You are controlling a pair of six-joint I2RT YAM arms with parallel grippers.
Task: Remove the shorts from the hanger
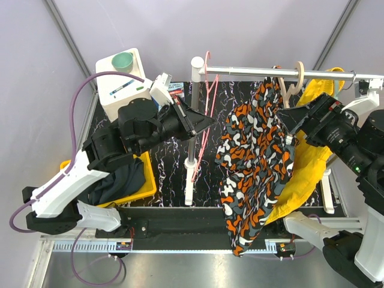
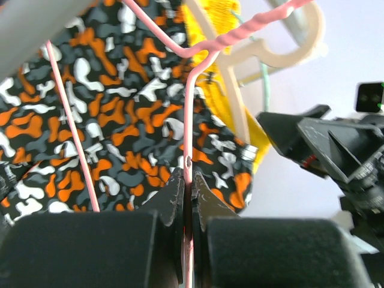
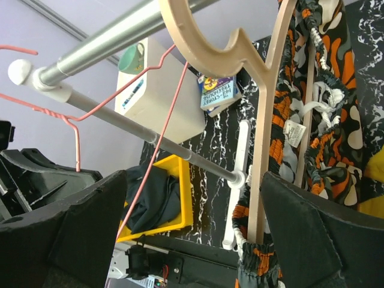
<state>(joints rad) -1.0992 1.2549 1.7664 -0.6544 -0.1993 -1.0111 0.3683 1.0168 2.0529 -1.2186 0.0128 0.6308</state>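
The orange, white and grey camouflage shorts (image 1: 255, 156) hang from a wooden hanger (image 1: 294, 81) on the rack rail (image 1: 252, 71). A yellow garment (image 1: 312, 162) hangs behind them. My left gripper (image 1: 207, 122) is shut on a bare pink wire hanger (image 1: 208, 90) left of the shorts; the wire (image 2: 189, 138) runs straight between the closed jaws (image 2: 189, 180). My right gripper (image 1: 294, 127) is open at the shorts' waistband. In the right wrist view (image 3: 192, 222) the wooden hanger's arm (image 3: 264, 150) stands between the fingers, close to the right finger (image 3: 300, 234), with the waistband (image 3: 324, 126) beside it.
A yellow bin (image 1: 147, 186) holding a dark garment (image 1: 123, 180) sits at the left. A white box (image 1: 111, 90) with a green cup (image 1: 123, 60) stands at the back left. The rack's white post (image 1: 191, 162) stands mid-table, and the black marbled table (image 1: 174, 156) lies below.
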